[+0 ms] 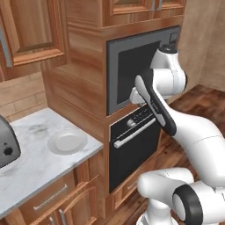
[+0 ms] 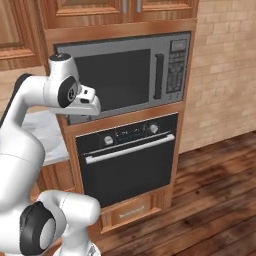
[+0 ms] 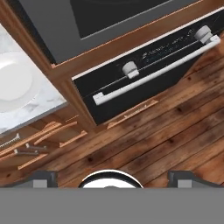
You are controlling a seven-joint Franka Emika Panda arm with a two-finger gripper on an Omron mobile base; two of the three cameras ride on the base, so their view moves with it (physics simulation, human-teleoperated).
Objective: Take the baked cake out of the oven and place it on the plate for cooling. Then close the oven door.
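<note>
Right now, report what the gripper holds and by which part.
Nothing is held: the gripper is open, above the wooden floor before the closed oven door.

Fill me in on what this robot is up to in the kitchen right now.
The robot arm is raised in front of the microwave, with its gripper open and holding nothing, looking down at the floor before the oven. The oven door is shut, its handle untouched, so the cake inside can't be seen. The plate waits empty on the marble counter to the oven's left.

Matt blk oven door (image 2: 131,172), wood cabinetry (image 2: 120,32)
</note>
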